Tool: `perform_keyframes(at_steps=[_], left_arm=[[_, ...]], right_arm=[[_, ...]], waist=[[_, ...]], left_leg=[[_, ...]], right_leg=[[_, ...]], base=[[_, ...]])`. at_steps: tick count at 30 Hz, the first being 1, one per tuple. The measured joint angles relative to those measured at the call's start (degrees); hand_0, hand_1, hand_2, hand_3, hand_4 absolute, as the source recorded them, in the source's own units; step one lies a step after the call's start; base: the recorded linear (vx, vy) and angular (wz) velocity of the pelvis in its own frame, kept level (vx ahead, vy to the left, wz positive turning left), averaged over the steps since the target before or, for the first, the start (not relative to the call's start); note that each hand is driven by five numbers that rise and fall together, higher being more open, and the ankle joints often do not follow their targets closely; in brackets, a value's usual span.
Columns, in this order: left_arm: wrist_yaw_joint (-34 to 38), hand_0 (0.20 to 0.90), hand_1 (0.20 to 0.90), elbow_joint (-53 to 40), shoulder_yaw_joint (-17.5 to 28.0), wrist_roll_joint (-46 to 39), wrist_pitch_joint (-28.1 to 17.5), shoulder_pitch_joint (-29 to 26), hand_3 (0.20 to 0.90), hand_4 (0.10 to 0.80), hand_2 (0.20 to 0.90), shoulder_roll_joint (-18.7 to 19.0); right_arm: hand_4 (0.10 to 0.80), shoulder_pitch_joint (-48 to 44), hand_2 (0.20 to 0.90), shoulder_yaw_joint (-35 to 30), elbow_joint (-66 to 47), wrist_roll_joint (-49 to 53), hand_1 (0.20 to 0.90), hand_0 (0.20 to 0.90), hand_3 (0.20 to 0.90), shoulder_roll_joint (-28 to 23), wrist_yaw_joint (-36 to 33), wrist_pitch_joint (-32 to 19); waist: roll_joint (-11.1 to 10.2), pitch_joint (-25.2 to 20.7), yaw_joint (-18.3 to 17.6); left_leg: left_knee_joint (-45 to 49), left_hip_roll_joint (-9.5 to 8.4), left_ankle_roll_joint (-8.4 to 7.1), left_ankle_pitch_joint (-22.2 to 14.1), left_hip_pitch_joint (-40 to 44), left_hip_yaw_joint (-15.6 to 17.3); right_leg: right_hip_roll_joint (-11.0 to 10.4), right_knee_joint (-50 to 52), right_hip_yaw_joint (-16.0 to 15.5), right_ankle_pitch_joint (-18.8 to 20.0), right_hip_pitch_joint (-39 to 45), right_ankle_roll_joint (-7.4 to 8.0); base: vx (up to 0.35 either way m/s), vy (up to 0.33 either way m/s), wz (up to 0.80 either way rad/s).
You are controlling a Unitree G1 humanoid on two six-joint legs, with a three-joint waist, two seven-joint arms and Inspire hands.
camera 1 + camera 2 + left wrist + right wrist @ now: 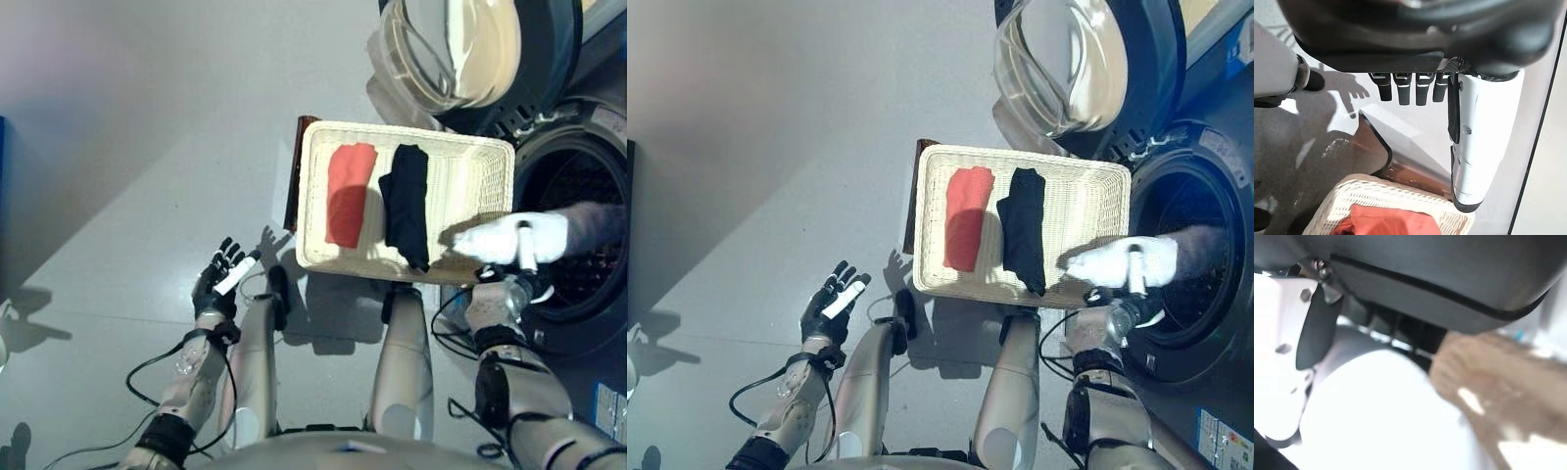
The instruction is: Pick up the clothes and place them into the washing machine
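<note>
Right hand carries a white cloth at the washer mouth; two clothes wait in the basket.

The right hand (509, 279) is closed on a white cloth (514, 238), held just before the open drum (578, 235). The left hand (220, 279) hangs free over the floor, fingers straight and apart, holding nothing. In the basket (470, 171) lie a red cloth (350, 194) and a black cloth (407, 204), side by side. They look light, soft and limp, so I think a pinch at the middle of a fold would gather each without trailing.
</note>
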Motion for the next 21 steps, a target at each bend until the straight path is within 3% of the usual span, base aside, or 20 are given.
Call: perform_keyframes(at_steps=[5,7,14,21], left_arm=[[-0.5,0.900,0.900,0.0,-1.0,-1.4,0.7,1.2,0.900,0.800,0.900,0.1],[-1.0,0.900,0.900,-0.1,-1.8,-1.6,1.4,1.5,0.900,0.800,0.900,0.1],[-1.2,0.900,0.900,-1.9,-3.0,-1.9,2.1,3.8,0.900,0.800,0.900,1.2],[-1.8,0.900,0.900,-3.1,-3.2,-1.8,2.6,4.9,0.900,0.800,0.900,1.2]], right_arm=[[0.300,-7.1,0.200,-4.5,7.5,11.3,0.200,0.200,0.200,-3.9,-0.3,-1.7],[0.300,-8.9,0.200,-7.8,10.7,14.0,0.200,0.200,0.200,-7.2,-2.4,-1.7],[0.300,-12.3,0.200,-11.8,17.4,15.1,0.200,0.200,0.200,-17.8,-8.3,-1.4],[0.300,-13.2,0.200,-12.6,17.7,15.1,0.200,0.200,0.200,-22.7,-11.1,-0.6]], waist=[[0.7,-0.2,0.2],[1.9,-0.3,1.3],[4.9,-1.1,3.3],[6.6,-2.3,3.2]], left_leg=[[-0.6,0.00,0.05,0.0,0.1,0.2],[-1.0,-0.04,0.17,0.1,0.2,0.6],[-1.8,-0.95,0.23,0.2,0.1,1.9],[-2.9,-1.83,0.53,0.3,0.1,3.1]], right_leg=[[-0.1,-0.1,0.0,0.0,-0.1,-0.01],[-0.3,-0.4,0.0,0.0,-0.2,-0.01],[-1.2,-0.6,1.1,0.2,-1.3,0.30],[-2.0,-0.7,2.2,0.1,-2.6,0.55]], base=[[0.014,0.006,-0.01],[0.010,0.011,0.02],[0.018,0.010,0.00],[0.017,0.000,-0.01]])
